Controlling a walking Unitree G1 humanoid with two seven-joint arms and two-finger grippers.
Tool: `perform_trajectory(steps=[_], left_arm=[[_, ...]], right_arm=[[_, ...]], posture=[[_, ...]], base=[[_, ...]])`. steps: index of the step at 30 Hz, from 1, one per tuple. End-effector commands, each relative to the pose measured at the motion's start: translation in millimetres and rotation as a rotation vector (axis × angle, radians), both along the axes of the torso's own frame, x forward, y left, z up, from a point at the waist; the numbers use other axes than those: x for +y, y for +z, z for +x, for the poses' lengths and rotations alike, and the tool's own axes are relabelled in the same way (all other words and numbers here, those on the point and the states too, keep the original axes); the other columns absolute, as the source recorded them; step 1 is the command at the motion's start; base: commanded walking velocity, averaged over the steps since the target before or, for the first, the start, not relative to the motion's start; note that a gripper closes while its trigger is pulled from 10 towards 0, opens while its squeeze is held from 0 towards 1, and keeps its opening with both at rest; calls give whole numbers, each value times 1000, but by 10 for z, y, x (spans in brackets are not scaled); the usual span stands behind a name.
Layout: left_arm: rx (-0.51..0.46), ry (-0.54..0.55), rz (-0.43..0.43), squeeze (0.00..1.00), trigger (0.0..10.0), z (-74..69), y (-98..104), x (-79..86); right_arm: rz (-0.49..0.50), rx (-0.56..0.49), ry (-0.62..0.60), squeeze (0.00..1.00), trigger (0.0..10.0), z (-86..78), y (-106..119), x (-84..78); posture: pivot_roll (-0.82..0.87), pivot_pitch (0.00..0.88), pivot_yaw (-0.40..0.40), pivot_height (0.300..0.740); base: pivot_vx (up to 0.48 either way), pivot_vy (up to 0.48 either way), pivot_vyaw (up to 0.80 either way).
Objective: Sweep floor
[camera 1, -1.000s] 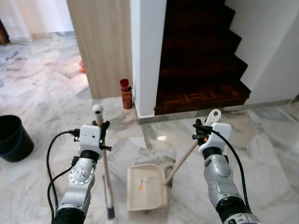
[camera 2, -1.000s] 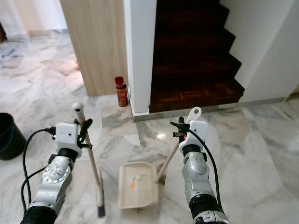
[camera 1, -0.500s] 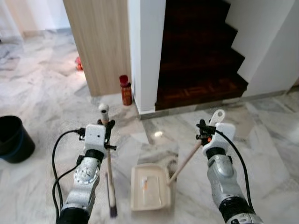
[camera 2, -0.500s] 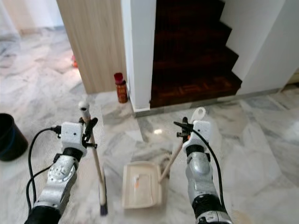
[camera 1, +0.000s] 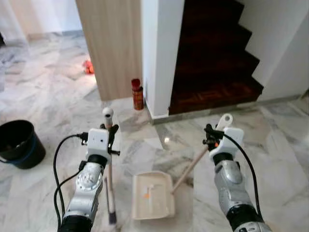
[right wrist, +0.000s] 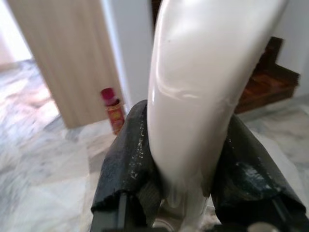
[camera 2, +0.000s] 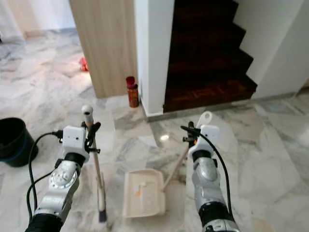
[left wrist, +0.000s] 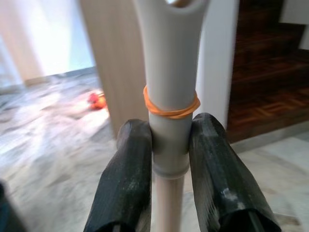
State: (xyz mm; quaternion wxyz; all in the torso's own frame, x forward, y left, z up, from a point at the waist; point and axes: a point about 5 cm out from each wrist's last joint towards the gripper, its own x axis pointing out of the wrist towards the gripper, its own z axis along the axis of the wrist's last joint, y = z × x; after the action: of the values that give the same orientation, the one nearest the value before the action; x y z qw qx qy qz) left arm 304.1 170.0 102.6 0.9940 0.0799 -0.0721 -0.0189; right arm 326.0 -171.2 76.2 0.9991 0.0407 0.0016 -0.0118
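My left gripper pinches the broom upright; my right gripper clamps the dustpan handle, pan flat to receive debris.

One broom, one dustpan, one bucket, one red can.

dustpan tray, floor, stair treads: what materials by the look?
The cream dustpan tray looks like moulded matte plastic: uniform colour, rounded rim. The pale grey-veined floor is probably polished marble, given its veining and glare spot. The dark brown stair treads seem to be varnished wood with a parquet pattern.
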Motion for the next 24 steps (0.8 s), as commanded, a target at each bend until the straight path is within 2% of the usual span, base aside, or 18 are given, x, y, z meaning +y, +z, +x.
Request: perform_trajectory(steps=[1,22,24], left_arm=[[-48,1,-6,0,10000,24,112,-23],[-48,0,-3,0,10000,23,109,-30],[-48,-2,-2,0,10000,27,111,-30]], right_arm=[[20,-64,0,0,10000,53,145,17],[-2,-68,25,0,10000,57,160,42],[-4,-75,29,0,10000,61,172,52]], posture=[[47,0,-13,740],[45,0,-13,740],[46,0,-13,740]], base=[[0,315,0],[0,316,0],[0,315,747]])
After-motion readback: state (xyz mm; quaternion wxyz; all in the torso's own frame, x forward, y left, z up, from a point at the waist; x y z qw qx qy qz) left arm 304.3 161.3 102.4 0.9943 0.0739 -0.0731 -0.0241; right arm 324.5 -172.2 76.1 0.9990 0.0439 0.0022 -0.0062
